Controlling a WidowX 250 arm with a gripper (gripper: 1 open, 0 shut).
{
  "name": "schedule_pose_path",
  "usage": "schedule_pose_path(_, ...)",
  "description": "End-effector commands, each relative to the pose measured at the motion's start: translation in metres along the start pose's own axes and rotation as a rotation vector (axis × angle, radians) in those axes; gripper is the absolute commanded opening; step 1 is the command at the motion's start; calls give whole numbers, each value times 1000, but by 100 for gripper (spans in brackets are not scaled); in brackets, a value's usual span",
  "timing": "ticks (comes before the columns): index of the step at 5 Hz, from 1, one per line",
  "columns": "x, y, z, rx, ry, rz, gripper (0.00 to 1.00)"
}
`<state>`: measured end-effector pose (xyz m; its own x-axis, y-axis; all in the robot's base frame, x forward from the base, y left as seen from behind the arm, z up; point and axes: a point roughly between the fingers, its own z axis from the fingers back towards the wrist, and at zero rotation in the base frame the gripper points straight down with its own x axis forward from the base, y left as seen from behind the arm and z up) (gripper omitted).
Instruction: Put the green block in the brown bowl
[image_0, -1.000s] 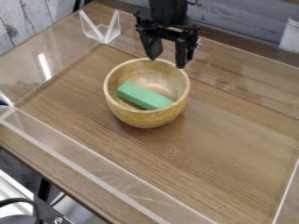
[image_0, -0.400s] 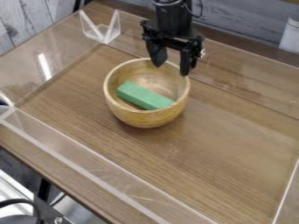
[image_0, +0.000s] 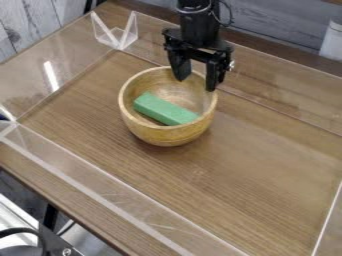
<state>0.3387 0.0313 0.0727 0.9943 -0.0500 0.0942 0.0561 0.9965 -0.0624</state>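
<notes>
- The gripper (image_0: 197, 72) has edged slightly rightward and lower since a second ago.
- Its jaws hang spread, holding nothing.
- The green block (image_0: 166, 110) already lies inside the brown bowl (image_0: 142, 127); the gripper is still lowering to the bowl's rim.

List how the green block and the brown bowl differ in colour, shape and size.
Colour: the green block is plain mint green, while the brown bowl is light-brown wood with visible grain.
Shape: the block is a flat-faced rectangular bar; the bowl is round with a thick rim.
Size: the block is much smaller than the bowl, roughly half its width.
Role: the block lies inside; the bowl holds it.
Shared: both rest below the open gripper, neither held.
</notes>
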Motion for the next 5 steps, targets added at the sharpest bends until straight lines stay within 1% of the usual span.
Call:
schedule_pose_path(1,15,1,16,18,-68,-1,100)
schedule_pose_path(2,16,4,14,22,-67,5,100)
schedule_pose_path(5,15,15,5,38,-48,35,100)
